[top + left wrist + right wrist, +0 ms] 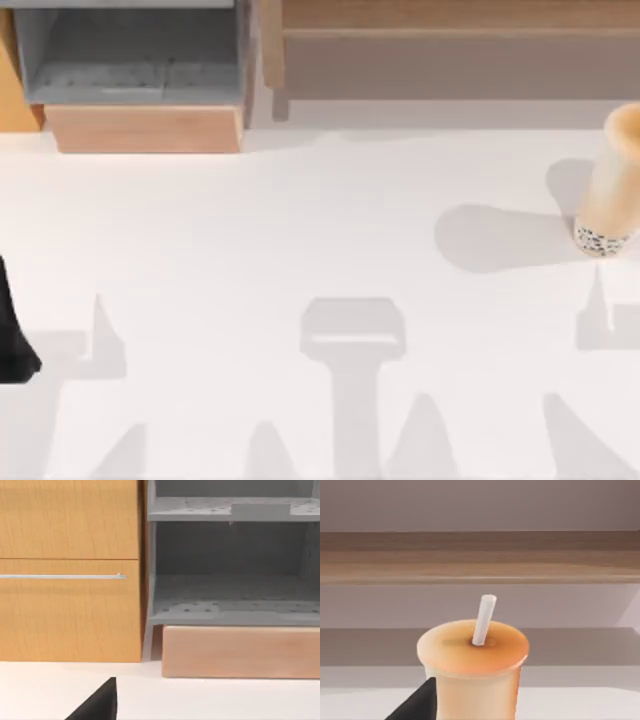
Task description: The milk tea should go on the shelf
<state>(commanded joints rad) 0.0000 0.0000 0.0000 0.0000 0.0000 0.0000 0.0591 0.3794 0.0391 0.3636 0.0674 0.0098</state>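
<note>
The milk tea (pixel 612 180) stands upright on the white table at the far right edge, its speckled pearls at the base. In the right wrist view the milk tea (pixel 472 670) is close ahead, with an orange-tan lid and a white straw (pixel 485 617). A black part of my right gripper (pixel 417 705) shows just beside the cup. The shelf (pixel 450 20) runs along the back right, a brown board with a taupe front and a light post (pixel 272 45) at its left end. The shelf (pixel 480 555) lies behind and above the cup. My left arm (pixel 12 335) is parked at the left edge.
A grey box-like cabinet (pixel 130 60) with a light wood front (pixel 145 128) stands at the back left. The left wrist view faces this cabinet (pixel 230 570) and an orange wooden unit (pixel 70 570) with a silver handle. White table (pixel 300 230) spreads between them.
</note>
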